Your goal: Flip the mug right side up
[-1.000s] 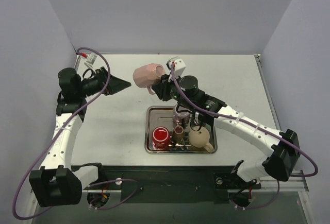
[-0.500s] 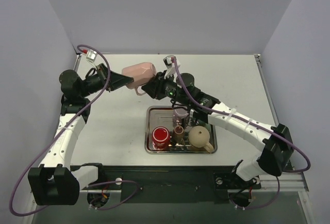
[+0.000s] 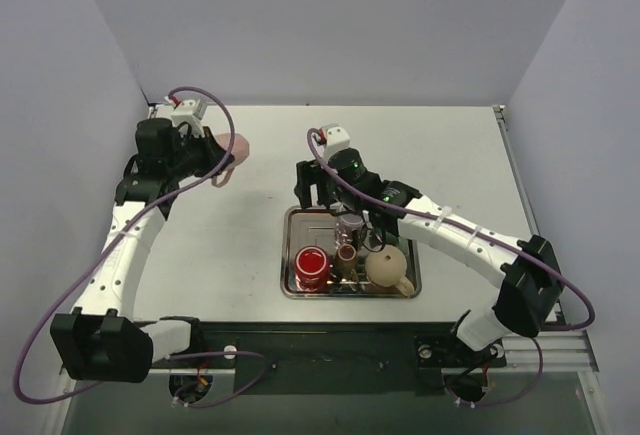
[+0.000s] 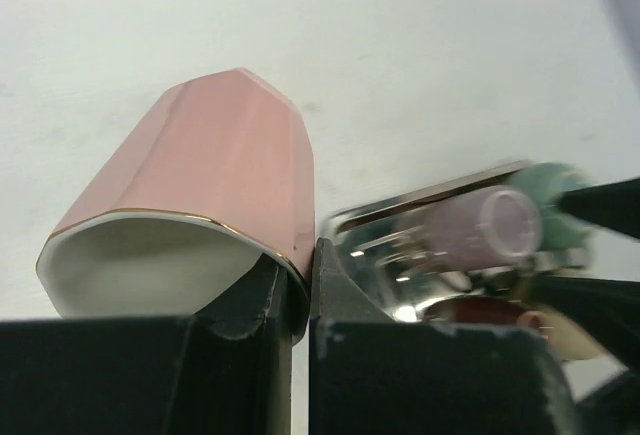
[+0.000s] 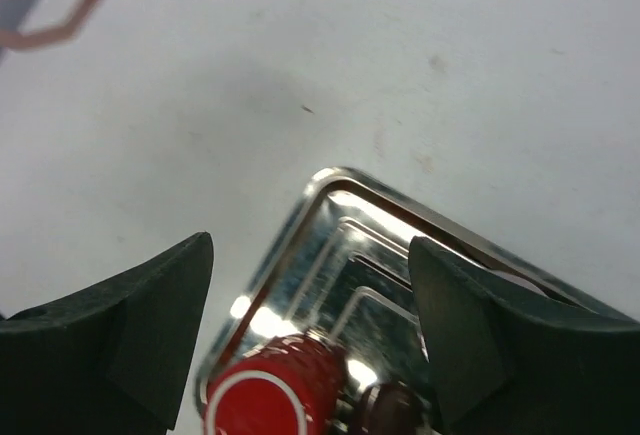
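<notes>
"White table (image 3: 450, 155), far-left corner: where was the mug (image 4: 200, 165)?"

"Sideways; the left gripper (image 4: 298, 277) pinched its rim, probably to tip it upright. The right gripper (image 5: 310, 265) stood spread, empty, over the tray (image 5: 335, 179)."

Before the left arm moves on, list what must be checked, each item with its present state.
1. Grip: ok. The left gripper pinches the mug by its rim, one finger inside, one outside.
2. Other arm free: ok. The right gripper is open above a corner of the tray, with nothing between its jaws.
3. Mug right side up: not ok. Its mouth faces the left gripper, not upward.
4. Mug apart from the tray: ok in the top view.
5. Mug lifted off the table: ok.
</notes>
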